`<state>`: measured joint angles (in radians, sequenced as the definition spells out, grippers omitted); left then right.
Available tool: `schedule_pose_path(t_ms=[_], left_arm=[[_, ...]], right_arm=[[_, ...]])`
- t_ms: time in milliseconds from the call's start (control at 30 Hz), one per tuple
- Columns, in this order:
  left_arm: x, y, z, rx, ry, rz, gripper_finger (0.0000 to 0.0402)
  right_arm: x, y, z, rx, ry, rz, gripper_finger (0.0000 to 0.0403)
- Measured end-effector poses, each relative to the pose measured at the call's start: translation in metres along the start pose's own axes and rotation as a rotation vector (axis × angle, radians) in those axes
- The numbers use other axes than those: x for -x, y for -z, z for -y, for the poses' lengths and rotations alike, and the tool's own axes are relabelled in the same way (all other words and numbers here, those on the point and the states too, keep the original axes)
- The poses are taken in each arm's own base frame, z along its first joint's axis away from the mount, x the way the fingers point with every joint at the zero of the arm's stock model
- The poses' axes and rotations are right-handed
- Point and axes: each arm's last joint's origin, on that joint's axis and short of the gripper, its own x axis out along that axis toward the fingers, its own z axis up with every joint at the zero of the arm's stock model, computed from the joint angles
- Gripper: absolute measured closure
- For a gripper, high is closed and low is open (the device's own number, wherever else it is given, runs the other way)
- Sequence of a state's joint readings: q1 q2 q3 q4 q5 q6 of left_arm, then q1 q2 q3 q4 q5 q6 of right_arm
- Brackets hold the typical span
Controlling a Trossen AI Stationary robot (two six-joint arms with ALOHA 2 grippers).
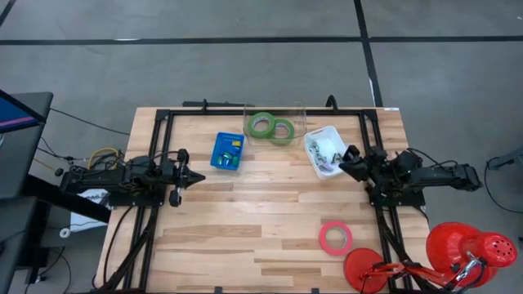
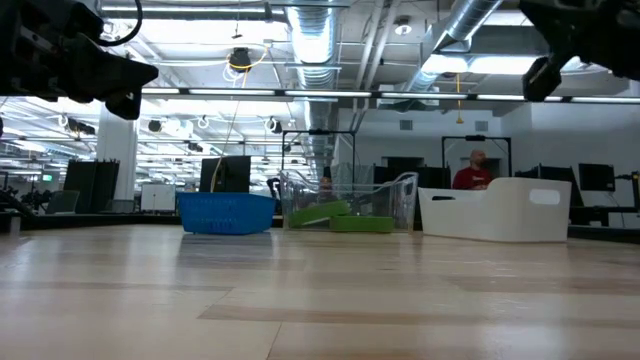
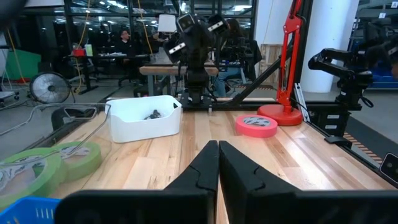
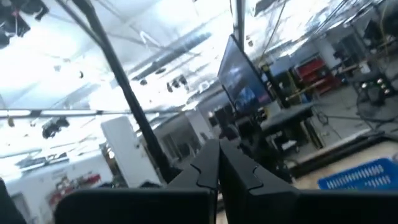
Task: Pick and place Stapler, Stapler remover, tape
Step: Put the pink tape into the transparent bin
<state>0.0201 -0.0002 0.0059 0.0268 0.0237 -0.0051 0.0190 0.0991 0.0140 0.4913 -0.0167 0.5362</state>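
Both your grippers are pinched closed and empty: left gripper (image 1: 198, 175) at the table's left edge, right gripper (image 1: 346, 162) over the white bin (image 1: 314, 135). Two green tape rolls (image 1: 270, 126) sit in the clear bin, the pink roll (image 1: 335, 237) lies loose on the table (image 1: 245, 220).

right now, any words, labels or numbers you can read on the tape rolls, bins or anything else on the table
None can be read.
Pink tape roll: pale marks on its top face, too blurred to read.
Green tape rolls, blue basket, white bin: no lettering visible.
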Motion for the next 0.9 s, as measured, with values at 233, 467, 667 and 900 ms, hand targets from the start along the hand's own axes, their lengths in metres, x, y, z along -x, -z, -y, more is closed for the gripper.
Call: schedule_pose_path(t_ms=[233,467,667,900], left_arm=[[0.000,0.000,0.000,0.000,0.000,0.000,0.0398],[0.000,0.000,0.000,0.000,0.000,0.000,0.0398],[0.000,0.000,0.000,0.000,0.000,0.000,0.0398],[0.000,0.000,0.000,0.000,0.000,0.001,0.0398]], right_arm=[[-0.005,-0.027,-0.013,0.017,0.028,0.086,0.0403],[-0.008,-0.057,-0.031,0.022,0.041,0.069,0.0403],[-0.007,-0.080,-0.045,0.023,0.054,0.045,0.0403],[-0.012,-0.103,-0.059,0.024,0.090,-0.027,0.0403]])
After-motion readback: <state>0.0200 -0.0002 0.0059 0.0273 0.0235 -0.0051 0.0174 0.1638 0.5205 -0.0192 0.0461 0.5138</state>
